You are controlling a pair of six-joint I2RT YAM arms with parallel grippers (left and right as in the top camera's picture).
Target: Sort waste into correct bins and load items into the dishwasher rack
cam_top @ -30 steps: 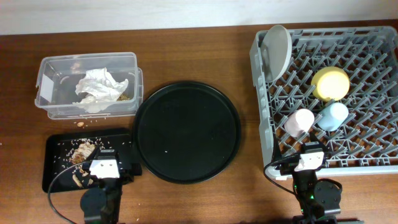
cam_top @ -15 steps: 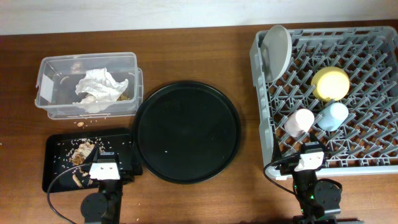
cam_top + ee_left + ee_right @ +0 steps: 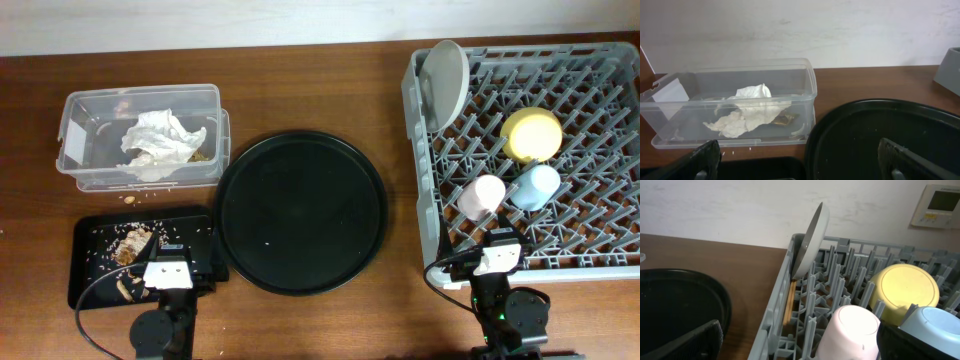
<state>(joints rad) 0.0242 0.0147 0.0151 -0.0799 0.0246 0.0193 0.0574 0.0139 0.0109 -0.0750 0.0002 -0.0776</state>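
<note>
The crumpled napkin [image 3: 155, 145] lies in the clear box [image 3: 75, 105] and the food scraps [image 3: 130, 248] lie in the shallow black tray [image 3: 85, 290]. The plate [image 3: 445, 82], yellow bowl [image 3: 531, 133], pink cup [image 3: 484, 195], blue cup [image 3: 537, 185] and chopsticks [image 3: 789, 302] all sit in the dishwasher rack [image 3: 600, 60]. Over the last second none of these has moved. The left tool [image 3: 168, 262] and the right tool [image 3: 498, 250] hang at the near edge of the tabletop [image 3: 300, 90], jaws fully spread, holding nothing. I judge the task practically finished.

One each: rack [image 3: 420, 150], plate [image 3: 444, 82], bowl [image 3: 531, 134], napkin [image 3: 155, 145], clear box [image 3: 140, 93]. Two cups: pink cup [image 3: 486, 195], blue cup [image 3: 535, 185]. Two trays: round tray [image 3: 300, 200], rectangular tray [image 3: 90, 285].
</note>
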